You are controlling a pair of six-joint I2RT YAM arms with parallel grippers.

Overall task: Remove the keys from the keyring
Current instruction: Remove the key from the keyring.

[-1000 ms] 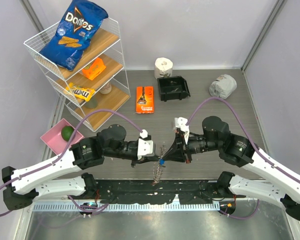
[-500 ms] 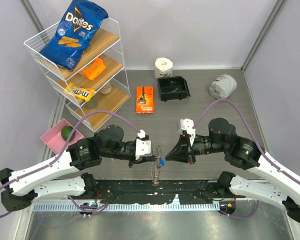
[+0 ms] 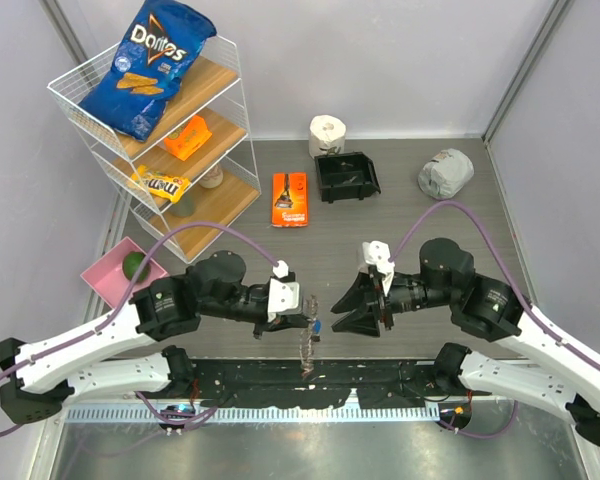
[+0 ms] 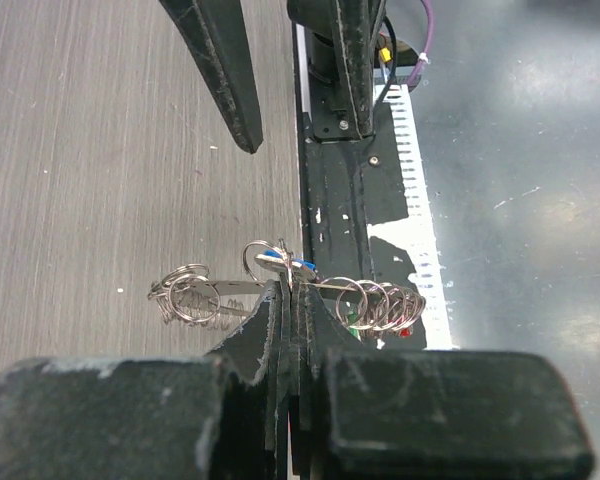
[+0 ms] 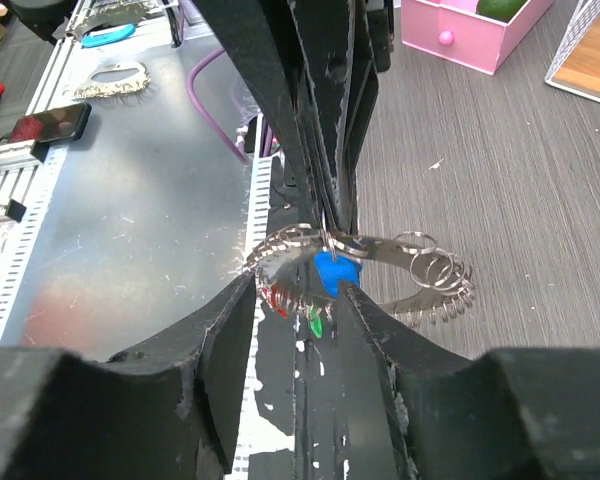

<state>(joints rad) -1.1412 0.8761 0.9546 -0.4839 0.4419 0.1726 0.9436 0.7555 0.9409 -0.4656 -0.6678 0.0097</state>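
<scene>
Hanging over the near edge of the desk, the ring is clamped in the left fingers, its keys fanned to both sides. The right fingers stand apart just right of it, a blue key between them.

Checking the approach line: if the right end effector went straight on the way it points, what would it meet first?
Most likely the blue key head on the keyring clamped by the left end effector; it lies just ahead between the right end effector's open fingers, though depth is hard to judge.
</scene>
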